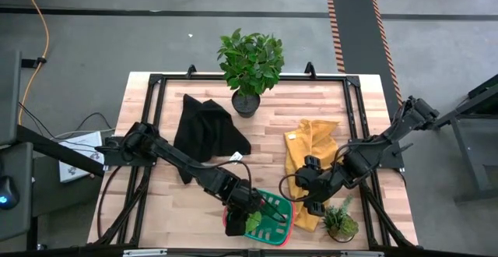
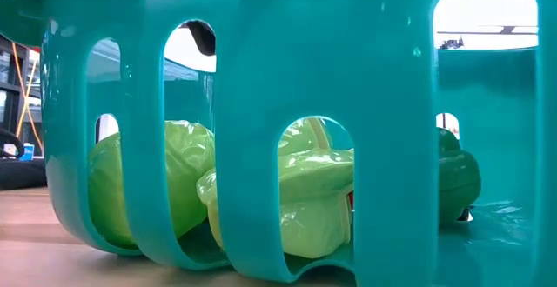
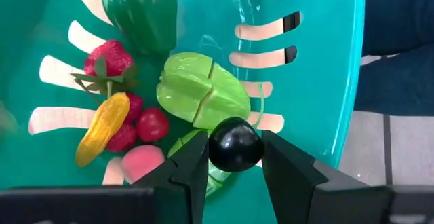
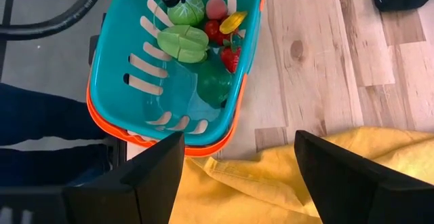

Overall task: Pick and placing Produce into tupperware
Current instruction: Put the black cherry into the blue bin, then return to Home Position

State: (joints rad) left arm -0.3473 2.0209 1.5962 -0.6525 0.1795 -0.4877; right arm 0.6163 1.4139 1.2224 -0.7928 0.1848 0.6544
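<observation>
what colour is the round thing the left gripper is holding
Glossy black ball, clearest in the left wrist view.

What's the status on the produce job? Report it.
Done: a dark green pepper, strawberry, yellow piece and lime-green pieces lie in the tupperware. In hand: the left gripper holds a dark round fruit over it, not yet released. Left: no loose produce shows; the right gripper waits open nearby.

Teal, red-rimmed tupperware (image 4: 115, 102) near the table's front edge; produce (image 3: 203, 95) piled inside — green, red, yellow pieces.
</observation>
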